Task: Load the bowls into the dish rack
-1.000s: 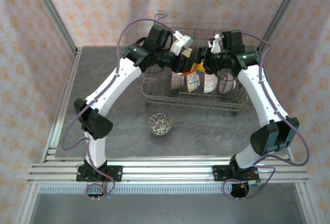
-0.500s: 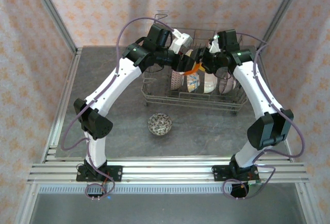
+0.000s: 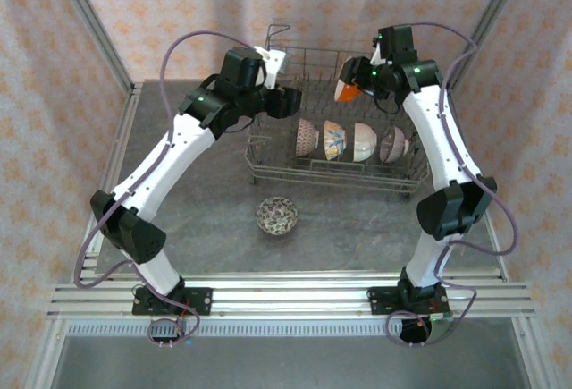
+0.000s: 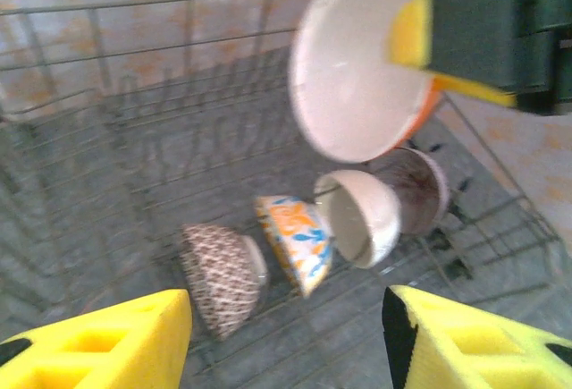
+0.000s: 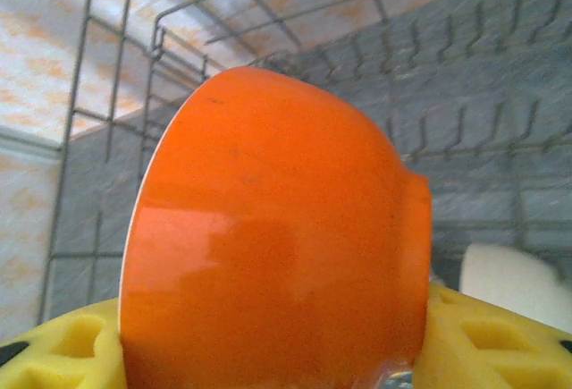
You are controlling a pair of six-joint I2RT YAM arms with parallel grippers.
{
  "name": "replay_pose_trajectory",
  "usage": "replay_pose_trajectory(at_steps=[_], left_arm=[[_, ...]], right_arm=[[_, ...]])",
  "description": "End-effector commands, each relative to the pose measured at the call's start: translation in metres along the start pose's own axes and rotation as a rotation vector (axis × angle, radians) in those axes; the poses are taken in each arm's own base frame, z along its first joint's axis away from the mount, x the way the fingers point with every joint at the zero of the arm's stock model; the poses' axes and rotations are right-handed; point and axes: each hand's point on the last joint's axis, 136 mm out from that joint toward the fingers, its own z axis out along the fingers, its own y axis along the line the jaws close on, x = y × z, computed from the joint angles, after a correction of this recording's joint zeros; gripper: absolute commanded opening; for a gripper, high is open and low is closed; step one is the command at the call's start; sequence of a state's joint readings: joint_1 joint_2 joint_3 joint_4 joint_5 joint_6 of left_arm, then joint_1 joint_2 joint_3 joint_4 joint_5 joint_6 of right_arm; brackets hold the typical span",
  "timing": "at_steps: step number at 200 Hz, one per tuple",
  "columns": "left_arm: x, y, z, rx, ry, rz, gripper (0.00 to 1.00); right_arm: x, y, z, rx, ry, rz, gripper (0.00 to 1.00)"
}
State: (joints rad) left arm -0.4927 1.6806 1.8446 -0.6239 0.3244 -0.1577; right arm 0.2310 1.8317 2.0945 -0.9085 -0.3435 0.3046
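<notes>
Orange bowl (image 5: 268, 228), glossy glaze, pinched by right gripper (image 3: 355, 85) between yellow foam pads (image 5: 54, 353), held above wire rack (image 3: 268, 152). Left gripper (image 4: 286, 344) spread wide, holding nothing, over rack. Four bowls (image 3: 335, 139) on edge among tines; rightmost perhaps mauve, blurred. Patterned bowl (image 3: 277, 215) sits on grey table (image 3: 197, 210) before rack.
</notes>
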Motion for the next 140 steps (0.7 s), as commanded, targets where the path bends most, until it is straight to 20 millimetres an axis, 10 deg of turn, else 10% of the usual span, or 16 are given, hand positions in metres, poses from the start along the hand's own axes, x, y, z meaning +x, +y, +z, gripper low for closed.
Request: replay_pose_trajectory(at_steps=[1,71,140], left_arm=[[-0.005,0.025,-0.005,-0.079,-0.048,-0.055,0.6],[0.022,0.083,0.007,-0.215,0.036,-0.082,0.6],[0.033,0.087,0.038,-0.152,0.076,-0.084,0.6]], right_arm=[[-0.022,-0.023,-0.001,0.14,-0.06,-0.077,0.54],[-0.069,-0.058,0.008,0.418,-0.183,-0.214,0.54],[-0.085,-0.095,0.012,0.662,-0.232,-0.354,0.55]])
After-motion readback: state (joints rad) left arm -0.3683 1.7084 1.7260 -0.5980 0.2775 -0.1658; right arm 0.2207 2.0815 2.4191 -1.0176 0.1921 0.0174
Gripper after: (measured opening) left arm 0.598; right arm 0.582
